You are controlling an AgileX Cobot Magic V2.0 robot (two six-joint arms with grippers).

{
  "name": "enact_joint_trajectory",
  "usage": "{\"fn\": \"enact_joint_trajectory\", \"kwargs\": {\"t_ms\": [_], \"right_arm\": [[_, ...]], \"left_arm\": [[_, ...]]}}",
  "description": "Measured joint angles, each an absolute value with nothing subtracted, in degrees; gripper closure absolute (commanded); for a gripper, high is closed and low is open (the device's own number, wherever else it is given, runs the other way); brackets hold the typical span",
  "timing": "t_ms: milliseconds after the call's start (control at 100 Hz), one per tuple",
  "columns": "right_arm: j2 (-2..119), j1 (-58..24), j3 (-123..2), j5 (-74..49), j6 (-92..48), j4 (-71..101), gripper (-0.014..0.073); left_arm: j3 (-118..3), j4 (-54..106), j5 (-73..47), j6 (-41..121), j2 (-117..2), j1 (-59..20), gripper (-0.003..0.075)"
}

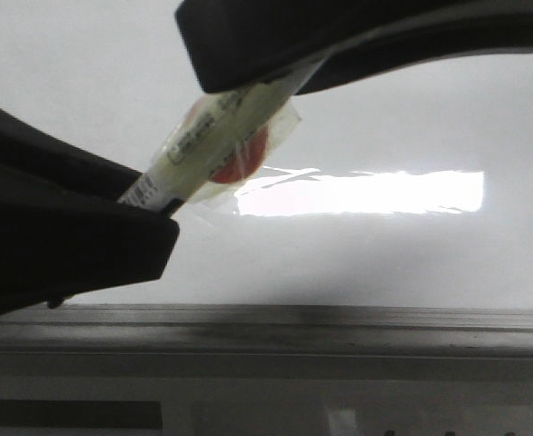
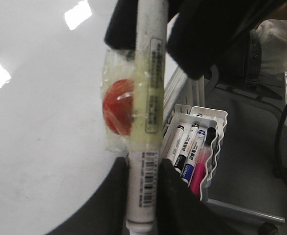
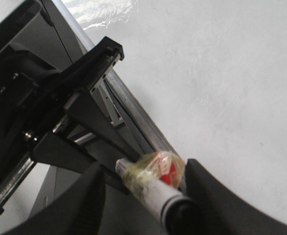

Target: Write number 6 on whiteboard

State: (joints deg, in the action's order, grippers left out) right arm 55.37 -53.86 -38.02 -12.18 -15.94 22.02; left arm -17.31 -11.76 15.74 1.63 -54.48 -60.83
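Left black gripper [image 1: 152, 204] clamps barcode end of white marker wrapped in clear tape with red blob [image 1: 213, 145]. Right black gripper [image 1: 289, 77] grips opposite end. Glossy white whiteboard with grey rim [image 1: 384, 263] lies beneath, bare: no number 6 visible. Judgement: writing not started.

Background, left wrist view: white wire-edged tray [image 2: 216, 128] beside the board's edge, holding several markers [image 2: 188, 147], caps black, blue and one pink body. Grey floor [image 2: 251, 161] beneath it. A thin metal rail [image 2: 246, 211] runs below the tray. Dark cable [image 2: 284, 128] hangs at the far side. Someone's pale sleeve [image 2: 273, 36] partly visible, blurred. Overhead lighting only known from bright rectangular reflections [image 1: 366, 193].
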Motion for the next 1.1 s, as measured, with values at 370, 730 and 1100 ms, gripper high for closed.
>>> {"fn": "enact_joint_trajectory", "kwargs": {"t_ms": [370, 730, 1100], "right_arm": [[55.8, -54.2, -38.6, -11.8, -15.8, 23.0, 0.0656], [56.1, -53.8, -38.6, -12.0, -15.9, 24.3, 0.0656], [56.5, -44.2, -41.7, -12.8, -16.0, 27.7, 0.0656]], "left_arm": [[-17.1, -12.3, 15.4, 2.4, -54.6, -60.8, 0.0706], [-17.1, -7.2, 15.0, 1.8, -53.4, -60.0, 0.0302], [-17.1, -2.7, 7.7, 1.8, -32.7, -44.4, 0.032]]}}
